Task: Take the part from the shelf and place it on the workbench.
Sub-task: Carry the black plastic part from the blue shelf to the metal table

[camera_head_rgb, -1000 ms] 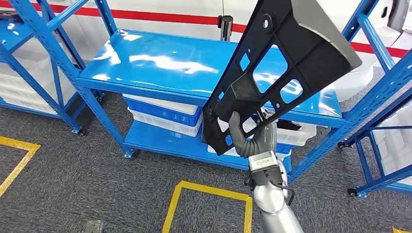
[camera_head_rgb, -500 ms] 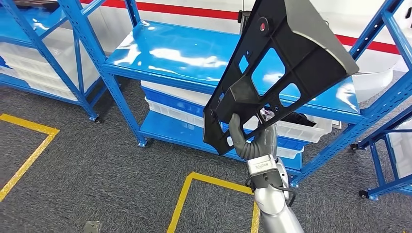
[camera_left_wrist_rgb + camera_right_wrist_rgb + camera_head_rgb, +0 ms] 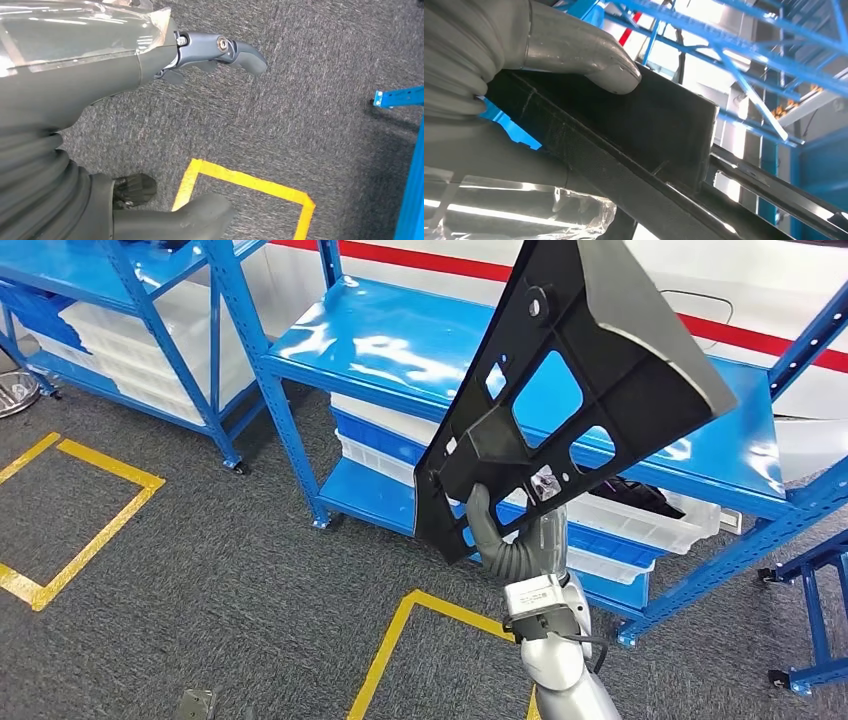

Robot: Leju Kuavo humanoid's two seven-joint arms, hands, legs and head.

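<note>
Black plastic part (image 3: 575,390) is gripped at its lower edge by the right hand (image 3: 515,535), raised before the blue workbench (image 3: 400,340); the left hand (image 3: 150,65) holds nothing, fingers apart.

The black part (image 3: 580,390) runs past the top edge of the head view, so its upper end is cut off. It hides some fingers of the right robot hand (image 3: 515,535) holding its lower edge, and covers a stretch of the blue bench (image 3: 380,340) and the white bins (image 3: 640,520) on the shelf below. A dark thing (image 3: 630,495) lying in one bin is too unclear to tell. The left robot hand (image 3: 125,120) is cut off by the wrist picture's edges.
</note>
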